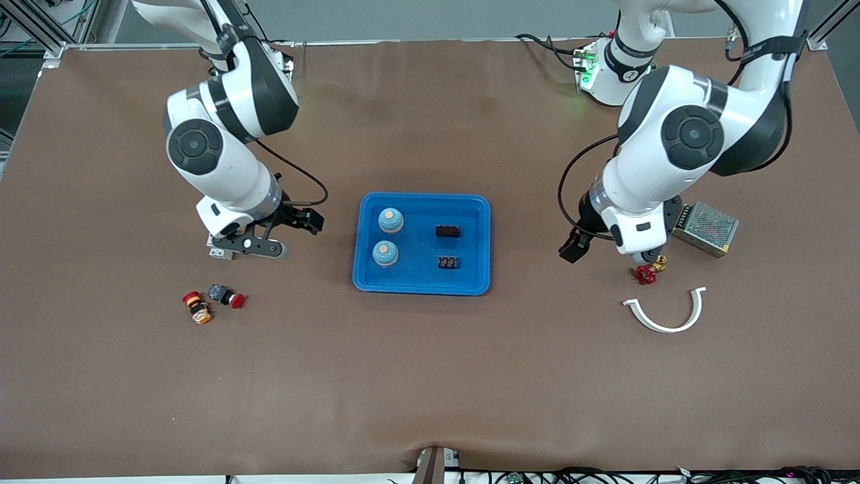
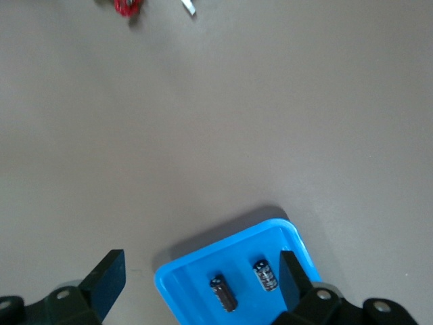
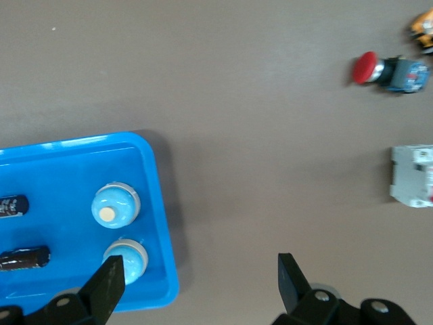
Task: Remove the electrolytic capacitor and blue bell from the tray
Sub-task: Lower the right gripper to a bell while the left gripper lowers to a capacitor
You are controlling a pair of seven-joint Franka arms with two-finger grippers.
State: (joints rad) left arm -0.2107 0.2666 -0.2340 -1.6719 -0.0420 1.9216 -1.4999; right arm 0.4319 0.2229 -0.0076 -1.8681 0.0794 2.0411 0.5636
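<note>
A blue tray point(image 1: 422, 286) sits mid-table. Two light-blue bells point(image 1: 390, 220) point(image 1: 385, 253) stand in its half toward the right arm's end. Two dark capacitors point(image 1: 448, 231) point(image 1: 449, 262) lie in the other half. My right gripper point(image 1: 304, 220) hangs open and empty over bare table beside the tray; its wrist view shows the bells point(image 3: 115, 206) point(image 3: 128, 257) and the tray rim point(image 3: 162, 223) by the gripper point(image 3: 199, 259). My left gripper point(image 1: 573, 249) hangs open and empty toward the left arm's end; its wrist view shows the capacitors point(image 2: 224, 292) point(image 2: 265, 275) past the gripper point(image 2: 199, 256).
Toward the right arm's end lie a red push button point(image 1: 226, 296), an orange-and-red button point(image 1: 197, 308) and a white breaker point(image 3: 413, 176). Toward the left arm's end lie a metal power supply point(image 1: 707, 227), a red valve point(image 1: 646, 272) and a white curved clip point(image 1: 665, 312).
</note>
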